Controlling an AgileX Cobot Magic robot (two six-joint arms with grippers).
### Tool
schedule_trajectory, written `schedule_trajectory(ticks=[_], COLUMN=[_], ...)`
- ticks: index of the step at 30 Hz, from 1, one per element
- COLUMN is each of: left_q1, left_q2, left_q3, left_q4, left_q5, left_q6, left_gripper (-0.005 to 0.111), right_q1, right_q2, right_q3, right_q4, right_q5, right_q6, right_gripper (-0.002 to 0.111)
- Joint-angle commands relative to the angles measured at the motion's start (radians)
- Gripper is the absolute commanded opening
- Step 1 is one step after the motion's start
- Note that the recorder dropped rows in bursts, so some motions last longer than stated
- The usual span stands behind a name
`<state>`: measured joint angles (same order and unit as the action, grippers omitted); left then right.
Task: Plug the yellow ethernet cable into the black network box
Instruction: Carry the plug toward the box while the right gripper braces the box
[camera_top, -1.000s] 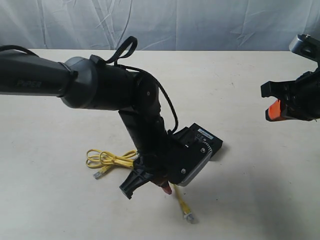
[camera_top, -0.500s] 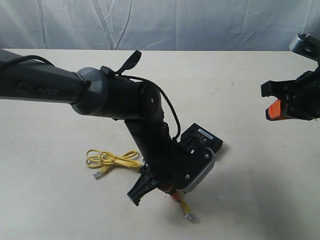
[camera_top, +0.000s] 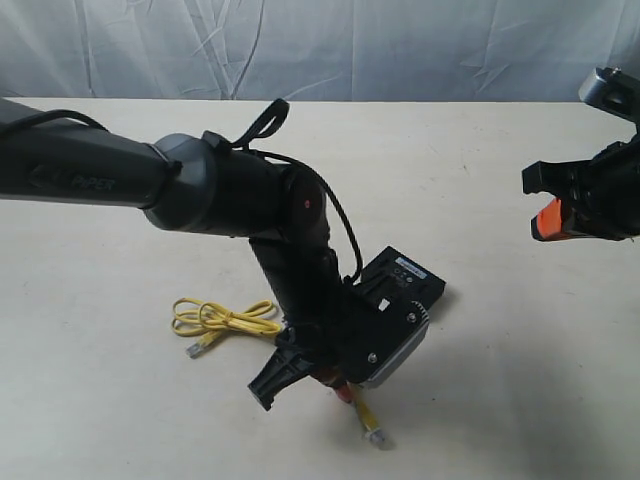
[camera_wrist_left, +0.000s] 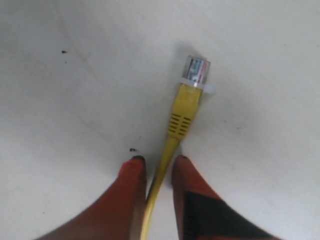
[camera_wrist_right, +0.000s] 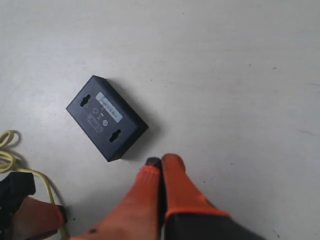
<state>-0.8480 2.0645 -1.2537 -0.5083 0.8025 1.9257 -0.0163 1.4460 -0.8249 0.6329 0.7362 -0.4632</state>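
Observation:
The yellow ethernet cable (camera_top: 225, 318) lies looped on the table, and one clear plug (camera_top: 375, 436) points toward the front edge. In the left wrist view that plug (camera_wrist_left: 197, 70) and its yellow boot lie just ahead of my left gripper (camera_wrist_left: 158, 162). The gripper is open, with its red fingers (camera_wrist_left: 134, 172) straddling the cord; a small gap remains on one side. The black network box (camera_top: 412, 280) sits behind the left wrist, partly hidden by it. It shows whole in the right wrist view (camera_wrist_right: 106, 117). My right gripper (camera_wrist_right: 161, 161) is shut on nothing and hangs apart from the box.
The left arm (camera_top: 230, 190) reaches across the middle of the pale table (camera_top: 500, 380). My right gripper (camera_top: 541, 205) hovers at the right edge. A grey cloth backdrop (camera_top: 330, 45) hangs behind the table.
The left arm has shifted right and a little lower along the cable's front end, and its jaws are open as wide as before around the cord. The right arm has not moved.

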Motion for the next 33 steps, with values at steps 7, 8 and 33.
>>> schedule_trajectory(ticks=[7,8,33], left_q1=[-0.001,-0.001,0.129], left_q2=[-0.003,-0.010,-0.114], left_q3=[0.006,0.006,0.006], left_q4=[0.134,0.170,0.302], left_q5=[-0.031,-0.049,-0.103], left_q6=[-0.192,-0.262,-1.109], left_gripper=[0.000,0.000,0.000], right_q1=[-0.007,-0.007,0.129], right_q2=[-0.005,-0.005,0.428], right_q3=[0.002,0.002,-0.187], right_q4=[-0.004,-0.004,0.186], right_q5=[-0.009,-0.009,-0.050], right_q6=[-0.009,-0.012,-0.157], right_gripper=[-0.001,-0.001,-0.001])
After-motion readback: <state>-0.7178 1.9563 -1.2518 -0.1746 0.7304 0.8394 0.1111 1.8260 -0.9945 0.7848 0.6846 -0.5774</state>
